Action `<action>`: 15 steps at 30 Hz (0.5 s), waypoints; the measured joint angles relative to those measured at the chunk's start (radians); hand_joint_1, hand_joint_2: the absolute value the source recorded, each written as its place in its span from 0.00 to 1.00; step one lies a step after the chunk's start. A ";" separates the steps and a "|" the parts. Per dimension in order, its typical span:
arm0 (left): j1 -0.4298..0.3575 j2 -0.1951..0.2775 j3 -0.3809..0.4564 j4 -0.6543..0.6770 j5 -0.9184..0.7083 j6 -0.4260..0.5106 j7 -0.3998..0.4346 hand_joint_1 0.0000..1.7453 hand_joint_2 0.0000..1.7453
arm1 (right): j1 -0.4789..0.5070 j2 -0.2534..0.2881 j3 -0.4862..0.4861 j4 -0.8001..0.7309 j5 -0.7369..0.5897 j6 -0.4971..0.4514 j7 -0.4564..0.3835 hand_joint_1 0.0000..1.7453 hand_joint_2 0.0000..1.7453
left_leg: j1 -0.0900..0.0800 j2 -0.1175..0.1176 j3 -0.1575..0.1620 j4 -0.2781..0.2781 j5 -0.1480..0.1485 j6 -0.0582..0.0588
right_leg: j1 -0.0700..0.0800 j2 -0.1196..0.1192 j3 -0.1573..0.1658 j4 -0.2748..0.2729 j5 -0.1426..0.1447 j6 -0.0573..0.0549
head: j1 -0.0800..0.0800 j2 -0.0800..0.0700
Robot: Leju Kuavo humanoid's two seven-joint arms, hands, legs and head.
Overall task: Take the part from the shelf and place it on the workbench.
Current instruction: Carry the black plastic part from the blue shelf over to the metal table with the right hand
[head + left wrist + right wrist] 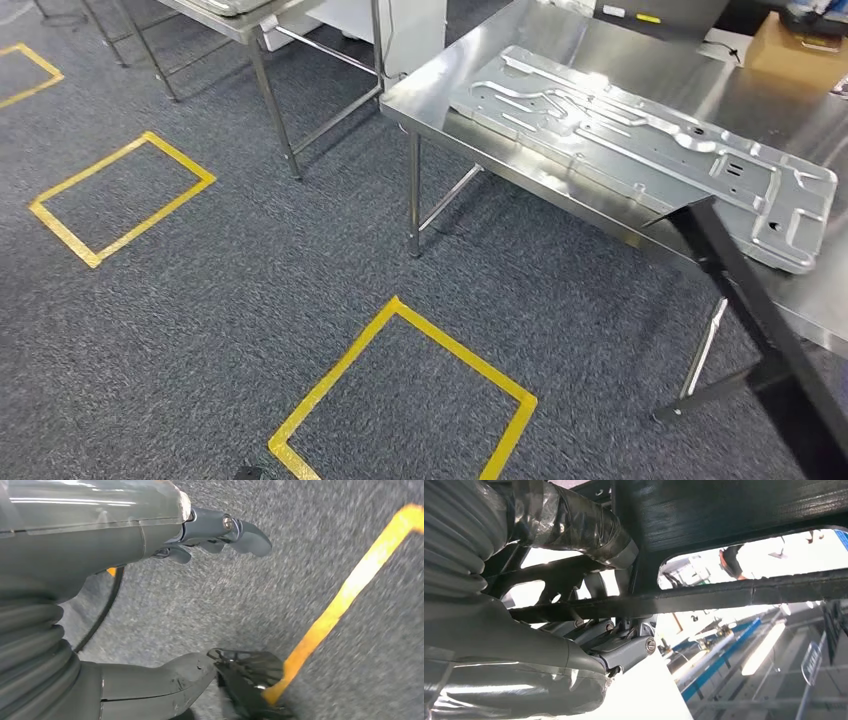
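Observation:
The part is a black frame. In the head view its long bar (745, 290) rises from the lower right, and its tip reaches over the near edge of the steel workbench (640, 45). In the right wrist view my right hand (574, 650) grips a cross bar of the frame (724, 510), fingers (624, 652) wrapped around it. My left hand (100, 540) hangs over the carpet, with fingers (240, 530) and thumb (165, 680) apart and nothing between them.
A large stamped silver panel (640, 140) lies across the workbench, right by the frame's tip. A cardboard box (795, 50) sits at the back. A second steel table (240, 25) stands far left. Yellow tape squares (400, 400) (120, 195) mark the grey carpet.

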 joint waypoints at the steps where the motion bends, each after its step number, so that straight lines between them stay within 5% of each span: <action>1: 0.003 0.000 0.002 0.000 -0.001 -0.001 0.002 0.00 1.00 | 0.000 0.000 0.000 0.012 -0.003 0.000 -0.008 1.00 1.00 | 0.000 -0.002 -0.019 0.022 0.007 -0.002 | 0.000 0.007 0.003 0.002 -0.004 0.000 | 0.000 0.000; 4: 0.006 0.005 0.005 0.000 -0.006 -0.001 0.008 0.00 1.00 | -0.001 0.000 0.002 0.035 -0.004 0.000 -0.026 1.00 1.00 | 0.002 -0.003 0.018 -0.102 0.113 -0.001 | -0.003 0.021 0.020 0.012 -0.025 0.011 | 0.000 0.000; 6: 0.005 0.007 0.005 0.000 -0.011 -0.002 0.010 0.00 1.00 | -0.003 0.000 0.004 0.045 0.001 0.000 -0.035 1.00 1.00 | 0.001 -0.006 0.056 -0.197 0.151 0.006 | 0.000 0.026 0.026 0.024 -0.041 0.022 | 0.000 0.000; 11: 0.004 0.007 0.009 0.000 -0.015 -0.004 0.013 0.00 1.00 | -0.008 0.000 0.006 0.064 0.007 0.000 -0.043 1.00 1.00 | 0.002 -0.009 0.078 -0.226 0.142 0.036 | 0.000 0.024 0.019 0.065 -0.057 0.049 | 0.001 0.000; 15: 0.004 0.007 0.014 0.000 -0.015 -0.004 0.013 0.00 1.00 | -0.013 0.000 0.007 0.074 0.008 0.000 -0.045 1.00 1.00 | 0.003 -0.007 0.095 -0.229 0.129 0.045 | -0.007 0.016 -0.107 0.269 -0.143 0.065 | 0.002 0.000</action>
